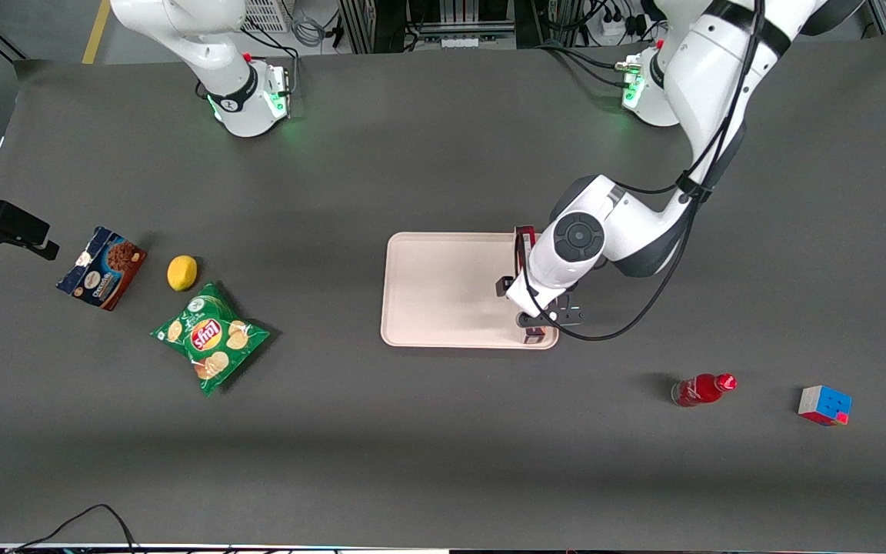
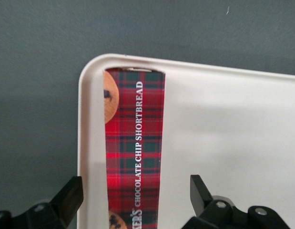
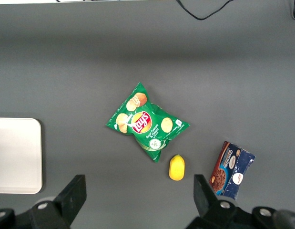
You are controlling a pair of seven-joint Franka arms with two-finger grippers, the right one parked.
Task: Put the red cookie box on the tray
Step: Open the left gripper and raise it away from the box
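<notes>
- One red cookie box point(image 2: 134, 152) stands on its long narrow side in the tray point(image 2: 233, 143), along its short rim toward my working arm's end, box end near a rounded corner.
- My gripper point(image 2: 137, 200) hangs just above it, fingers point(image 2: 68, 198) spread wide, one each side, not touching the box.
- Nearer the front cam, my end: red bottle point(image 1: 702, 389) & colour cube point(image 1: 824, 405), well apart from tray.
- Parked arm's end: chips bag point(image 1: 211, 337), lemon point(image 1: 181, 272), blue cookie box point(image 1: 101, 267).
- Dark grey table point(image 1: 412, 446); cables on it.
</notes>
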